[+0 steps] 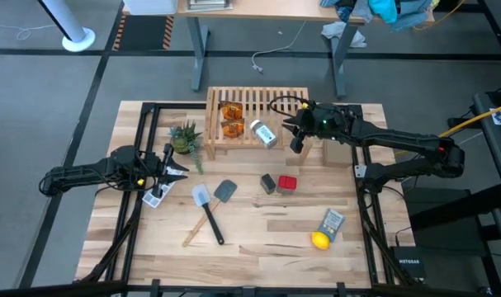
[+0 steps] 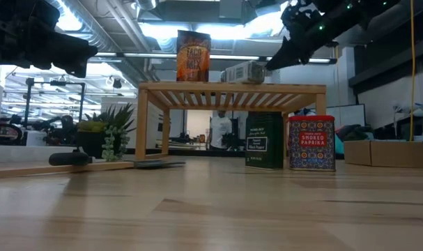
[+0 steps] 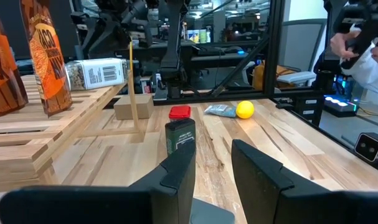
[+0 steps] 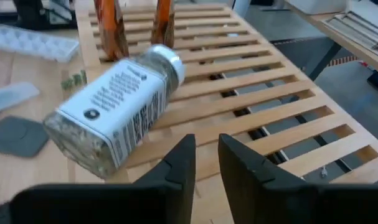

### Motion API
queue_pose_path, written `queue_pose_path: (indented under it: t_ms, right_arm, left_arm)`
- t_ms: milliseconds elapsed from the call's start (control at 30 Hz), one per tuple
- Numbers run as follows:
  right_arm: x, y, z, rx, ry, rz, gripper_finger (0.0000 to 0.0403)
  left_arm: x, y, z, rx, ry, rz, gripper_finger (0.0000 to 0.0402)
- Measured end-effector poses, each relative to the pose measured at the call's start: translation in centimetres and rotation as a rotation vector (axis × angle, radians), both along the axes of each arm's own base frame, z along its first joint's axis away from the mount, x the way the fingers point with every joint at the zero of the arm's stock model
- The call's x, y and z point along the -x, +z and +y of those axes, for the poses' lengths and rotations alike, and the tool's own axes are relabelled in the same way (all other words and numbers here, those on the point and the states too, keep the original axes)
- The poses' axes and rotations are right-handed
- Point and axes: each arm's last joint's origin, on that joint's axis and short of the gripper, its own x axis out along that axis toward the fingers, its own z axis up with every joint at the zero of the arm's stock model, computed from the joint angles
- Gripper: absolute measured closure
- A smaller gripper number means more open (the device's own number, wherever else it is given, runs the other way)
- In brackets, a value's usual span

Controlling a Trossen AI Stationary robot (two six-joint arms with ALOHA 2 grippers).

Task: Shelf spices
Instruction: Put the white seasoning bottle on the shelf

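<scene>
Left gripper (image 1: 169,171) — narrow, empty, parked table-left | amber packets (image 1: 231,120) upright on shelf (image 1: 291,99) | bottle (image 1: 263,134) toppled on slats | black box (image 1: 268,183), red box (image 1: 287,183) unshelved | right gripper (image 1: 297,132) — nearly closed, empty, beside bottle.

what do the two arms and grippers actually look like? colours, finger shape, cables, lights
Both arms are dark and multi-jointed, with two flat black fingers each. Left gripper shows a small yellow detail at the wrist. Right gripper has a small green light nearby on its wrist and a black cable looping above. Right gripper's fingers are blocky and matte.
</scene>
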Motion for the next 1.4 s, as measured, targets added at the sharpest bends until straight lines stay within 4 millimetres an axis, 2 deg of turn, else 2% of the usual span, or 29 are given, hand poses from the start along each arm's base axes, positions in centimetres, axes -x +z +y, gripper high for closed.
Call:
queue_pose_path:
  t_ms: [233, 567, 800, 1000, 1200, 1400]
  right_arm:
    - [0.0, 1.3, 2.6, 0.127, 0.021, -0.021, 0.0326]
    - [-0.3, 2.1, 5.6, 0.135, 0.141, -0.083, 0.0324]
    - [-0.7, 2.5, 7.3, 0.069, 0.389, -0.156, 0.0324]
    - [-0.7, 2.1, 8.9, 0.002, 0.567, -0.133, 0.0324]
    - [-0.9, 2.3, 10.3, -0.029, 0.622, -0.168, 0.0324]
    - [-1.5, 2.2, 11.8, -0.197, 0.615, -0.202, 0.0324]
  left_arm:
    - [0.0, 0.0, 0.0, 0.0, 0.0, 0.0, 0.0304]
    - [0.0, 0.0, 0.0, 0.0, 0.0, 0.0, 0.0304]
    - [0.0, 0.0, 0.0, 0.0, 0.0, 0.0, 0.0304]
    - [0.0, 0.0, 0.0, 0.0, 0.0, 0.0, 0.0304]
    - [0.0, 0.0, 0.0, 0.0, 0.0, 0.0, 0.0304]
    - [0.0, 0.2, 0.0, -0.029, 0.001, -0.033, 0.0304]
